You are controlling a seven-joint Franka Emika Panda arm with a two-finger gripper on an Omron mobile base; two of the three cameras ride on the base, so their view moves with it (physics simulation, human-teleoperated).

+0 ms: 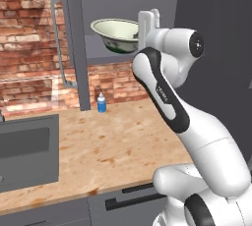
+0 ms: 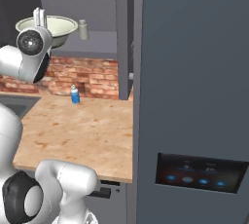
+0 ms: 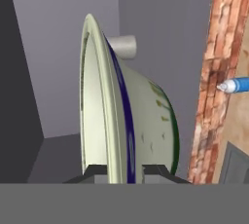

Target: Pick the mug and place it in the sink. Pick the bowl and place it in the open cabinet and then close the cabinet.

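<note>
The cream-white bowl (image 1: 115,34) with green markings hangs tilted inside the open cabinet, just above its grey shelf (image 1: 106,59). My gripper (image 3: 119,170) is shut on the bowl's (image 3: 146,121) rim, one finger inside and one outside. From the right base view the bowl (image 2: 54,26) sits behind my hand, over the shelf (image 2: 99,40). One corner of the dark sink (image 1: 27,146) shows at the left of the counter. The mug is out of view.
A small grey cylinder (image 2: 83,29) stands on the shelf just past the bowl. A blue bottle (image 1: 101,103) stands on the wooden counter by the brick wall. The open cabinet door (image 1: 75,43) with its bar handle (image 1: 55,38) juts out left. A tall dark appliance (image 2: 194,96) stands right.
</note>
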